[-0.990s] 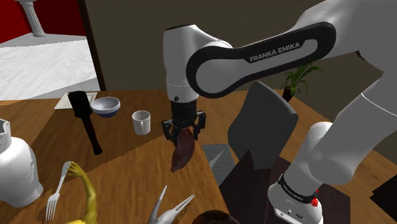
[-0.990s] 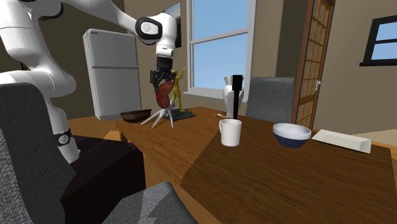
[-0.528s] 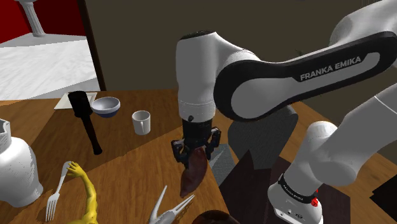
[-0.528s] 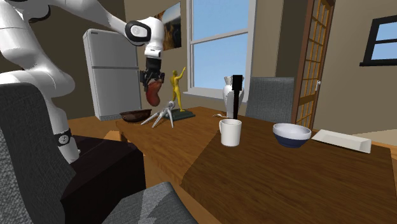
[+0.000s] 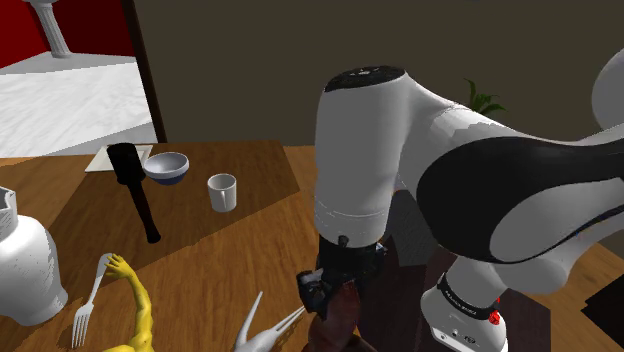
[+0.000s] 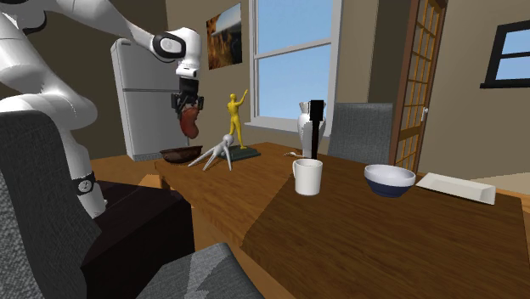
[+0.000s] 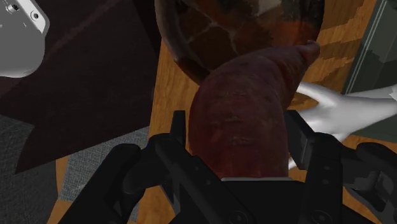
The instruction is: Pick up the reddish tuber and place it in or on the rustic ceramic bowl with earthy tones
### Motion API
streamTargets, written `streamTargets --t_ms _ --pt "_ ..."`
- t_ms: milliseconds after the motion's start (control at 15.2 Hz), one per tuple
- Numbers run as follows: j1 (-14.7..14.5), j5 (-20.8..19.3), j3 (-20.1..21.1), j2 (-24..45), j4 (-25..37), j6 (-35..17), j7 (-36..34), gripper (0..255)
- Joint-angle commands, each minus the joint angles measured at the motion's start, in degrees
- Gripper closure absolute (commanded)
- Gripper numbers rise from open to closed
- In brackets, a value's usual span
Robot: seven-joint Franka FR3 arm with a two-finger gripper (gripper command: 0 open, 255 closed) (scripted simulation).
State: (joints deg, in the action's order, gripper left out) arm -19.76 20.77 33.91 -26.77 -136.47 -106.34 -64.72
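We've got the gripper (image 7: 236,130) clamped tight on the sweet potato (image 7: 245,95), one finger pressed to each flank. In the last second we've swung it away from the white sculpture, and now its tip hangs over the brown bowl (image 7: 242,22). Lowering and letting go come next, we reckon. The potato is long, tapered, dull reddish-brown and rough-skinned.

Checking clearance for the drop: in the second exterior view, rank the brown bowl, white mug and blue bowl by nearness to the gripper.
1. Brown bowl, just below the gripper.
2. White mug, mid-table.
3. Blue bowl, at that view's right.
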Motion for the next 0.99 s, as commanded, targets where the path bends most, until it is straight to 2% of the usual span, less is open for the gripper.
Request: streamTargets --t_ms 0,264,924 --pt "-1.68 1.81 1.63 -1.50 -0.76 0.10 -2.35 255" --pt "-4.50 4.69 4.67 -3.45 -0.96 0.61 -6.76 255" --pt "-4.23 5.77 7.76 -0.24 -6.28 -7.93 -6.30 255"
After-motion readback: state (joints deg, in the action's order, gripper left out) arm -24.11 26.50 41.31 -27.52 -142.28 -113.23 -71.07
